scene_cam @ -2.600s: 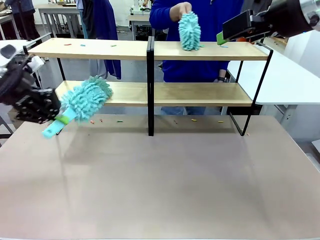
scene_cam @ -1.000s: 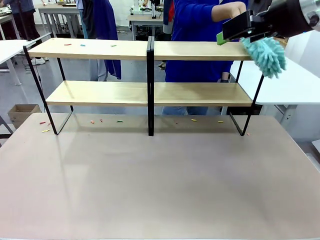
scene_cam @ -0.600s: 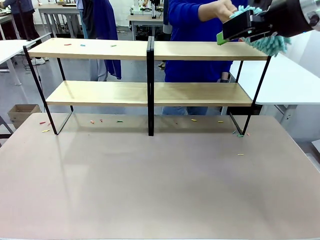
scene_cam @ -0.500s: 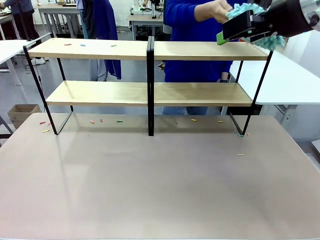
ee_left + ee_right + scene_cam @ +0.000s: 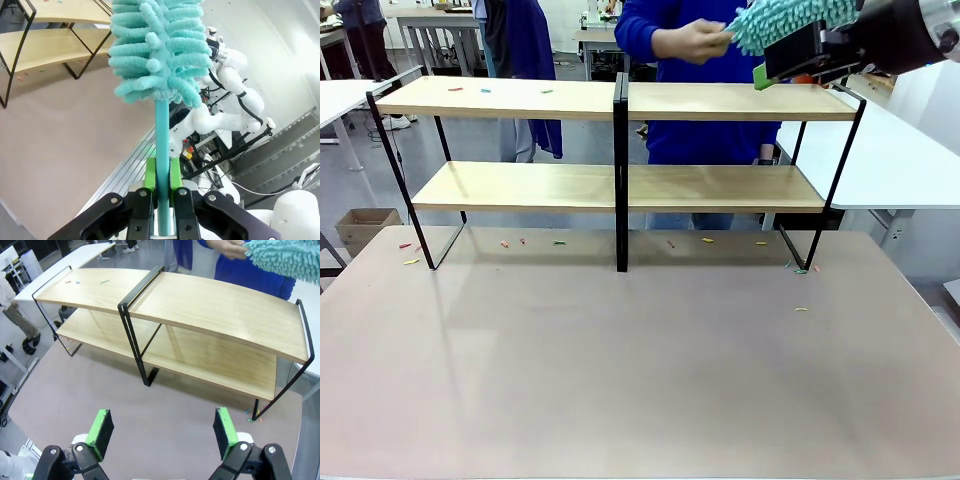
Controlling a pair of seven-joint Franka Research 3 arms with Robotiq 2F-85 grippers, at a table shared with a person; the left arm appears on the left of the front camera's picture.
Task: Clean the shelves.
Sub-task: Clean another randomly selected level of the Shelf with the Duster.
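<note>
surface (image 5: 640,380): tan top across the lower half of the front view; a few coloured bits (image 5: 556,242) lie under the lower board, a couple more near the right foot.
left tool (image 5: 162,172): bottom centre of left wrist view, green pads clamped on the thin teal handle of a duster (image 5: 160,50); its fluffy teal head stands at top centre.
right tool (image 5: 162,427): pads wide apart, nothing between them; in front view its black body sits upper right, just above the top board's right end.
shelves (image 5: 520,97): mid-frame, on the far part of the surface. Two long light-wood boards, thin black frame, black centre post. Top board's left half carries small coloured specks (image 5: 485,90); right half and lower board look bare.
person's hand (image 5: 692,40): top centre, behind the shelves, grips a second duster (image 5: 785,18) held above the top board, not touching it.
</note>
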